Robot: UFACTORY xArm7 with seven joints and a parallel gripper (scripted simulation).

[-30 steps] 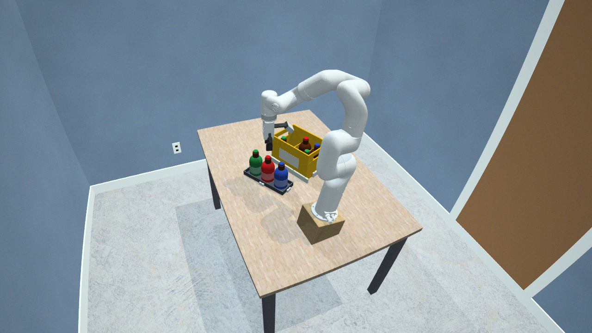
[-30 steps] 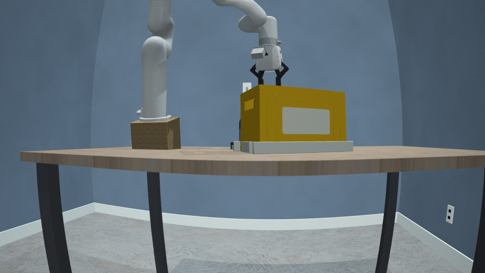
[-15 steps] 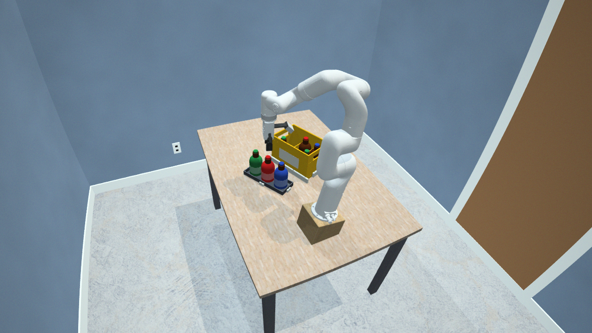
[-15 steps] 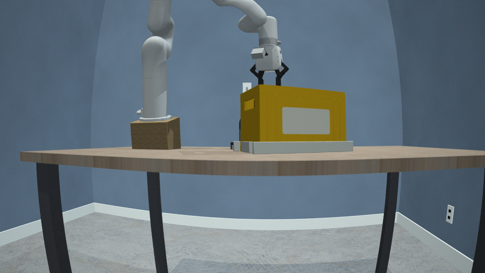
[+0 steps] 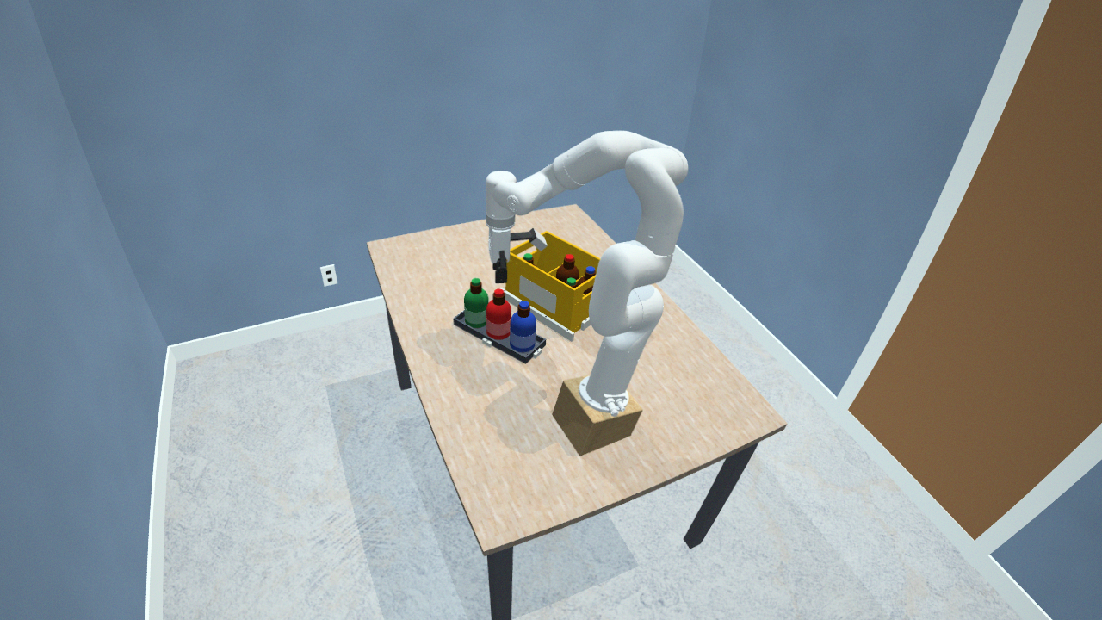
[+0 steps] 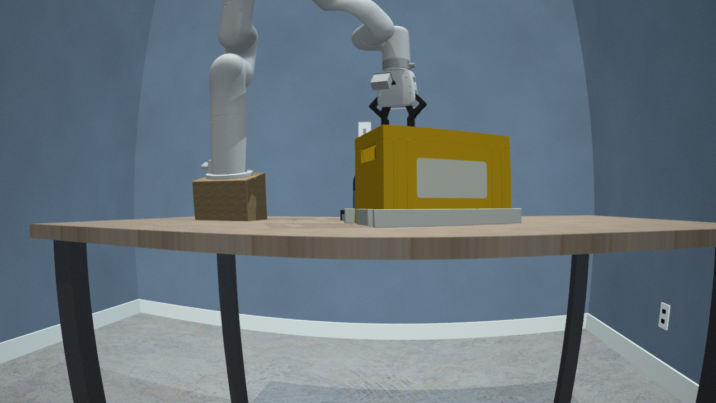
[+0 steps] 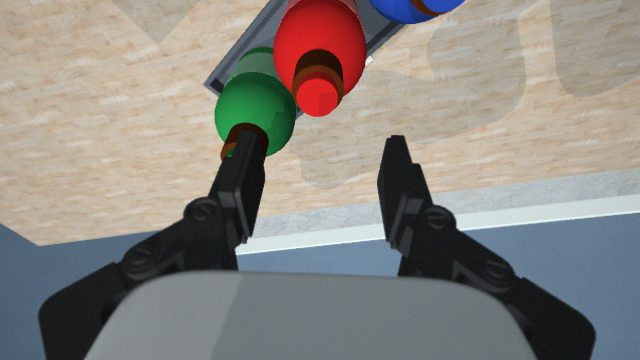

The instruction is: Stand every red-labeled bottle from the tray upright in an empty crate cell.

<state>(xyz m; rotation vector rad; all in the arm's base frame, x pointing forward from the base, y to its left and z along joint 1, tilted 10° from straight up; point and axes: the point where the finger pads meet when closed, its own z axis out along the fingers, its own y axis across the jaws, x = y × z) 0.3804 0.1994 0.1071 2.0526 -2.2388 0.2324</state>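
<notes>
The wooden tabletop (image 5: 492, 431) carries a dark tray (image 5: 498, 341) (three bottles upright), a yellow crate (image 5: 548, 298) on its grey base, and the arm's wooden block (image 5: 593, 431).

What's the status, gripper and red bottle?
Gripper open, empty, beside the crate. Red bottle upright on tray, untouched. Green bottle close by one finger.

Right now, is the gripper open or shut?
Open and holding nothing: the wrist view shows the gripper with fingers spread and only table between.
</notes>
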